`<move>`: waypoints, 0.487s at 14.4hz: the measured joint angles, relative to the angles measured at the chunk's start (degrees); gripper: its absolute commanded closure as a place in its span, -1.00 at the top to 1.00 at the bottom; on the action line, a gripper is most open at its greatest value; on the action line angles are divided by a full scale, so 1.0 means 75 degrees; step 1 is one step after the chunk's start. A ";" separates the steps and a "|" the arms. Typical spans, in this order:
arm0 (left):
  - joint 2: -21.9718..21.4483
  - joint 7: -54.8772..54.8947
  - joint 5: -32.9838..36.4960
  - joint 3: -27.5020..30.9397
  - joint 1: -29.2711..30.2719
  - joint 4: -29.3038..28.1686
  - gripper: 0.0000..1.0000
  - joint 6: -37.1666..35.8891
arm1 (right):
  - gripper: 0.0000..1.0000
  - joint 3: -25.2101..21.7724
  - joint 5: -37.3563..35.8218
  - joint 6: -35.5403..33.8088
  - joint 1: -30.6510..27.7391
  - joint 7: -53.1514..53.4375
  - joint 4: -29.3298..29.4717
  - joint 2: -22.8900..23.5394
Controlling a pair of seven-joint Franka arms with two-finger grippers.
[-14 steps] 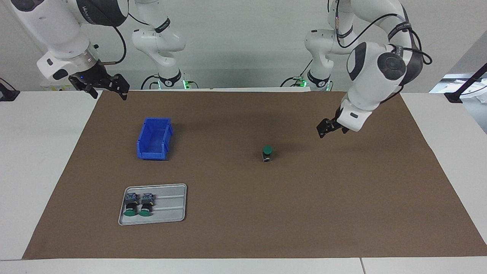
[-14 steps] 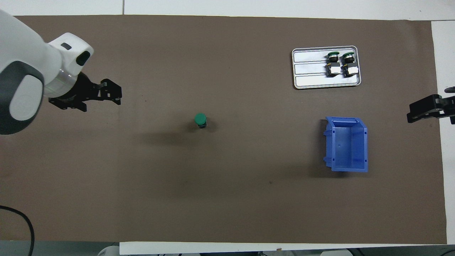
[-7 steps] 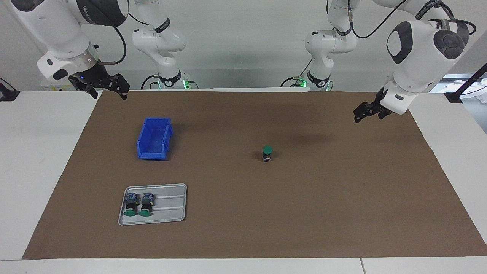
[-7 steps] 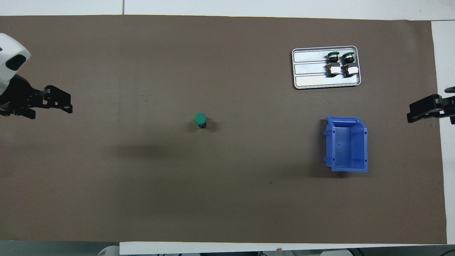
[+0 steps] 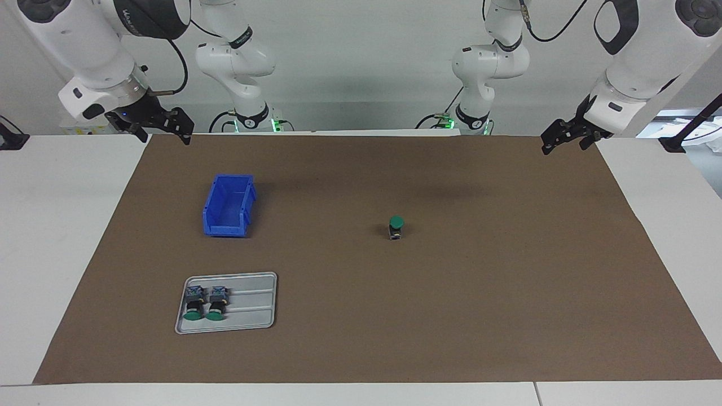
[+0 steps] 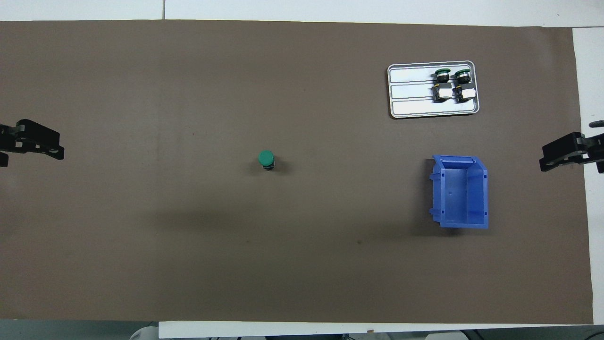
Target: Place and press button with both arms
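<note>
A wide table (image 5: 34, 225) is covered by a brown paper mat (image 5: 507, 293). Near the middle of the mat stands the button (image 5: 396, 227), a small push switch with a round flat green cap facing up on a short black body; nothing touches it (image 6: 266, 159).

The left gripper (image 5: 564, 138), black and two-fingered on a large white jointed arm, hangs in the air over the mat's edge at the left arm's end of the table (image 6: 35, 141). It holds nothing; whether its fingers are parted I cannot tell.

The right gripper (image 5: 161, 124), black on the other large white arm, hangs over the mat's edge at the right arm's end (image 6: 564, 152). Its fingers are spread apart with nothing between them.

Toward the right arm's end sits an open blue plastic bin (image 5: 228, 206). Farther from the robots than the bin lies a flat grey metal tray (image 5: 254, 304) with two more green-capped buttons (image 5: 204, 301) lying side by side on it.
</note>
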 measured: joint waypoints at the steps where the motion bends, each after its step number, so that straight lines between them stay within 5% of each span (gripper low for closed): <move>1: -0.0005 0.0080 0.0033 0.0000 0.0017 0.0000 0.99 -0.0054 | 0.98 0.0006 0.0000 0.0001 0.0005 -0.0007 0.0003 -0.0006; 7: -0.0005 0.0171 0.0196 0.0031 0.0146 0.0035 0.99 0.0028 | 0.98 0.0335 0.0844 0.0523 0.0154 -0.0098 0.0059 -0.0248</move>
